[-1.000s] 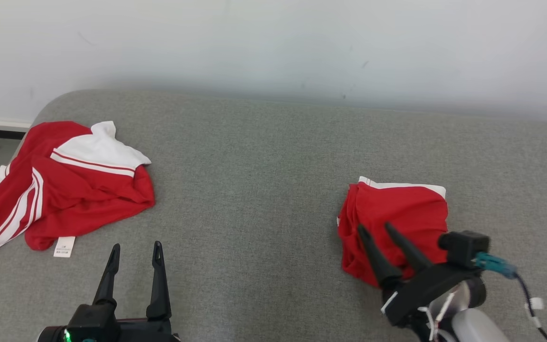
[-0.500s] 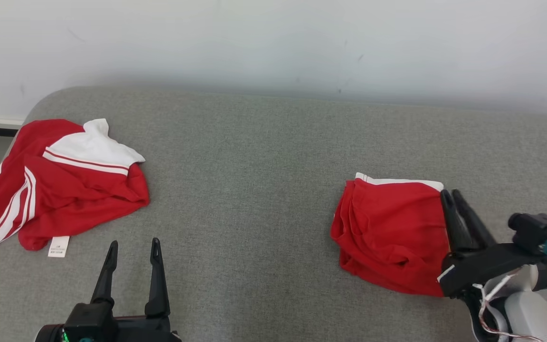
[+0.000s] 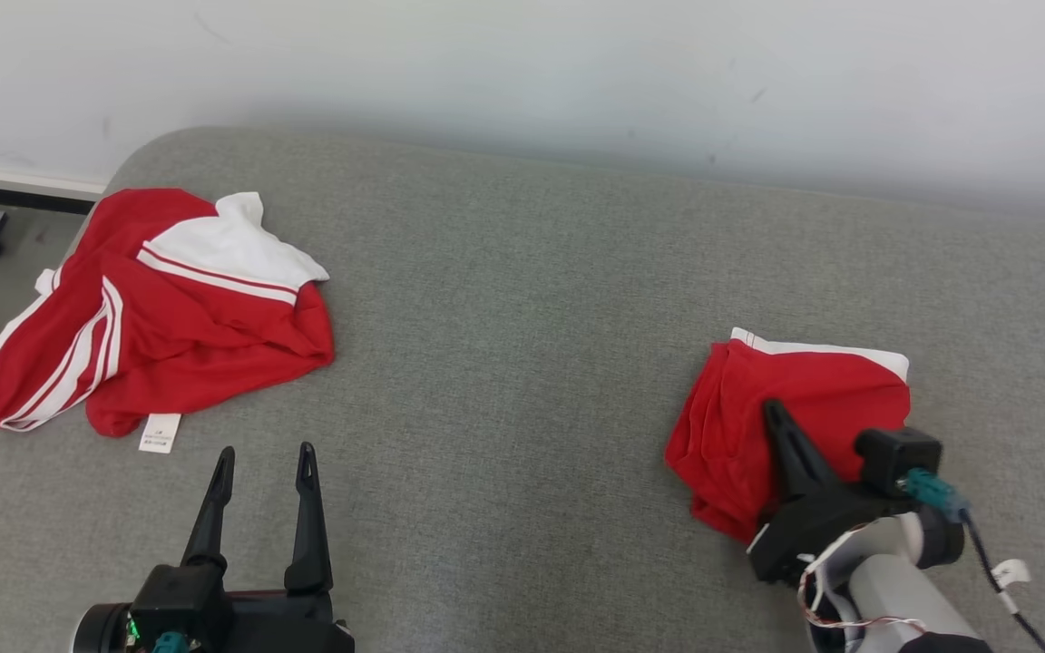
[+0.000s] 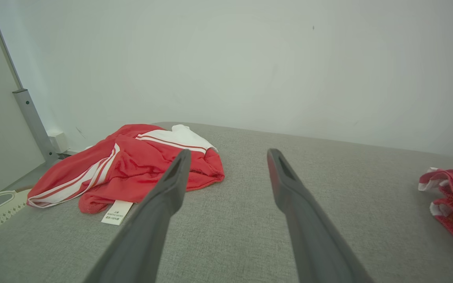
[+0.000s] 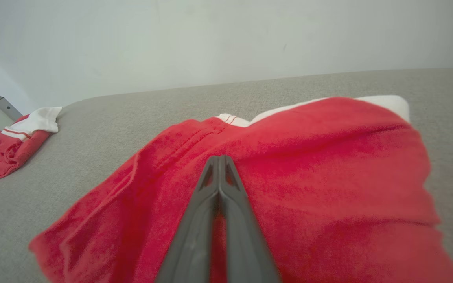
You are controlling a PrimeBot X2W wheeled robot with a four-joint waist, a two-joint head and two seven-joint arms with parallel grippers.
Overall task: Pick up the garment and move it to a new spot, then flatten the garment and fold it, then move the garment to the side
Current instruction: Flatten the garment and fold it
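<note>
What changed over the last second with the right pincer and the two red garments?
The right pincer went from open to shut; it swung to the right edge of the folded garment, then back over its middle. Whether it pinches any fabric is unclear. The left pincer stayed open and idle; the crumpled garment lies as before. The head camera shifted.

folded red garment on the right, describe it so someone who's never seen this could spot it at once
On the long grey table top by the white wall, look at the right half. A small red garment lies there folded into a compact bundle, under the right gripper, fingers closed. The other red garment, at the left end, is bigger, loosely spread and has a white label.
</note>
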